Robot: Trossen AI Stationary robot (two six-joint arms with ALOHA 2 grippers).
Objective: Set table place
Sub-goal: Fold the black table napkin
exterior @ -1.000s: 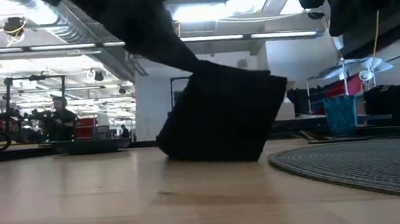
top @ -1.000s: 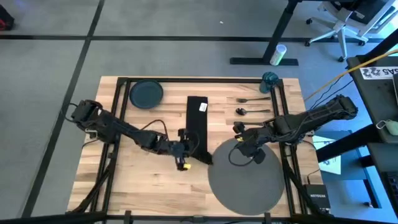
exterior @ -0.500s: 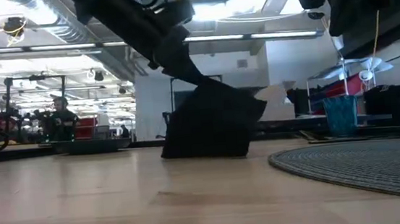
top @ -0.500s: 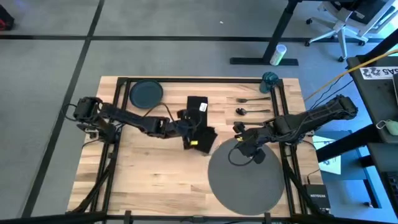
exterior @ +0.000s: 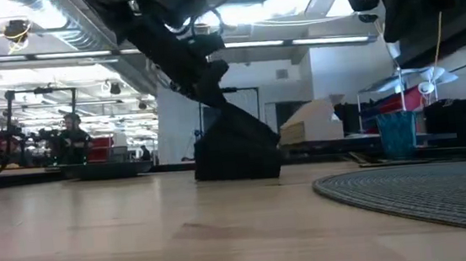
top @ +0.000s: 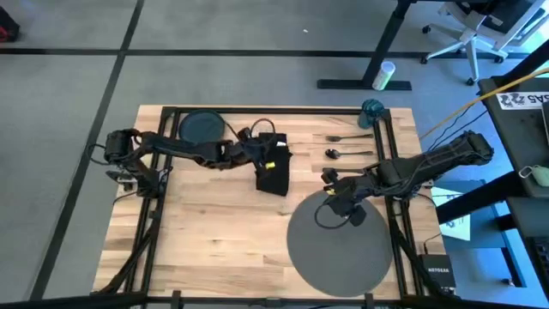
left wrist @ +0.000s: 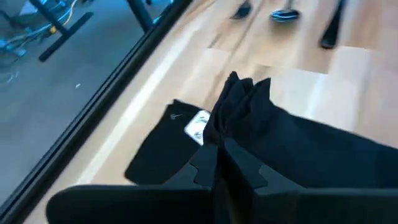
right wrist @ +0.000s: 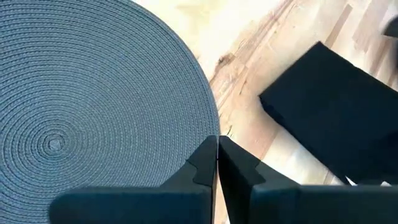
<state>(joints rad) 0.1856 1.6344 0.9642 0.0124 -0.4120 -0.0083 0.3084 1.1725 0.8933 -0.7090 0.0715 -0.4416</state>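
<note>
The black napkin [top: 274, 172] lies bunched on the table [top: 206, 232], near the far middle. My left gripper [top: 262, 155] is shut on the napkin. The round grey placemat [top: 343, 249] lies flat at the near right. My right gripper [right wrist: 217, 142] is shut and stands over the placemat's far-left rim [right wrist: 186, 74]. At the far edge are the dark plate [top: 202, 127] and the teal cup [top: 371, 110]. A fork [top: 341, 137] and a spoon [top: 335, 154] lie at the far right. My left gripper pinches a raised fold of the napkin [left wrist: 235, 102] between its two fingers, several layers together. The fingers slant down from the table's left. The held fold stands up; the napkin's lower part [exterior: 236, 160] and a flat end with a white tag [left wrist: 163, 149] rest on the table. My right gripper: I cannot tell whether its shut fingertips touch the placemat's rim.
Black metal rails [top: 163, 154] run along the table's sides. Bare wood lies at the near left [top: 197, 249]. In the room beyond are desks, a chair [top: 472, 34] and a person [exterior: 71, 132].
My left gripper has carried the napkin's near end toward the table's far edge and a little up. The napkin lay long and flat; now it is folded over itself and bunched, and its far end has stayed in place.
</note>
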